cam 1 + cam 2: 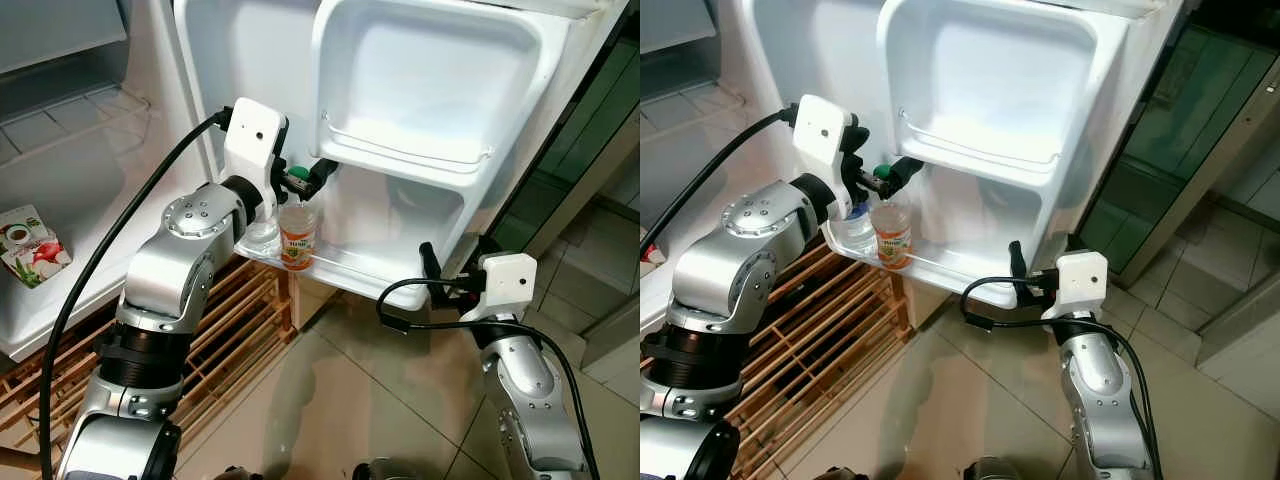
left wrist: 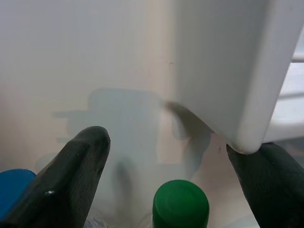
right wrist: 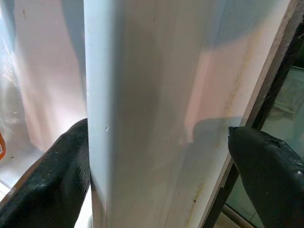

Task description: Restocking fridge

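Green-capped bottle (image 1: 298, 236) stands on the door shelf (image 1: 345, 268), left gripper (image 1: 305, 178) spread wide around its cap; lifting carelessly toward twelve o'clock could topple it, while right gripper (image 1: 447, 266) straddles the door edge, open.

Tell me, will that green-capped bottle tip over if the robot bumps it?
Probably, somewhat. The green-capped bottle is tall and narrow, so a nudge near its cap could rock it. The door shelf's low front rail should likely catch it. The left gripper straddles the cap, fingers open.

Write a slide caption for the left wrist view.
Open left gripper straddling a green-capped bottle in the fridge door shelf.
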Robot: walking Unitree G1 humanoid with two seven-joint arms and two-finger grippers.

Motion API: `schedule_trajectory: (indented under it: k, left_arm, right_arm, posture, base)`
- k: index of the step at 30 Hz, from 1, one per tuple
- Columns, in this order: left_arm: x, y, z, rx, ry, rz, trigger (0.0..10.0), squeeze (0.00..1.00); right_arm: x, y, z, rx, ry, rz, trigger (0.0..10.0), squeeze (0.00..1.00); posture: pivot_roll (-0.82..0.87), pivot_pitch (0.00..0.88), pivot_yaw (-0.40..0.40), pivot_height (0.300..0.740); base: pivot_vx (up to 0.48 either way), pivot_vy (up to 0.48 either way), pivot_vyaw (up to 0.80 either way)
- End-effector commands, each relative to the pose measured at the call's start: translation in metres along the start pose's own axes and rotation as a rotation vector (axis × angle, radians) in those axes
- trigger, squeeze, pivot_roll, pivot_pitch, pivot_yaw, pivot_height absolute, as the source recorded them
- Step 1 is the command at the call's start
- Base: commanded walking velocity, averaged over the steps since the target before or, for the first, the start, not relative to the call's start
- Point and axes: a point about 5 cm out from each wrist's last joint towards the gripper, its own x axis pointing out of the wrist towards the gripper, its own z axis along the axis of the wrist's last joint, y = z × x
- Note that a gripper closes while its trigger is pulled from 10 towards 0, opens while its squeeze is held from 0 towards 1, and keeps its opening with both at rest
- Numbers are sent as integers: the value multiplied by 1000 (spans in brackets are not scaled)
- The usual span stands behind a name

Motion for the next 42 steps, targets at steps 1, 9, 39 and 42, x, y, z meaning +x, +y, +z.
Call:
schedule_trajectory:
  k: [1, 9, 39, 42]
  left_arm:
    - [-4, 0, 19, 25, -77, -5, 10000, 0]
    - [-4, 0, 19, 25, -77, -5, 10000, 0]
    - [-5, 1, 21, 18, -71, -6, 10000, 0]
    - [-5, 1, 21, 18, -71, -6, 10000, 0]
  right_arm:
    - [1, -1, 2, -12, -13, 3, 10000, 0]
    - [1, -1, 2, -12, -13, 3, 10000, 0]
    - [1, -1, 2, -12, -15, 3, 10000, 0]
    - [1, -1, 2, -12, -15, 3, 10000, 0]
  posture:
    - [-137, 0, 0, 740]
    - [-137, 0, 0, 740]
    - [-137, 0, 0, 740]
    - [-137, 0, 0, 740]
  base:
    - [0, 0, 0]
    - [0, 0, 0]
    - [0, 0, 0]
    - [0, 0, 0]
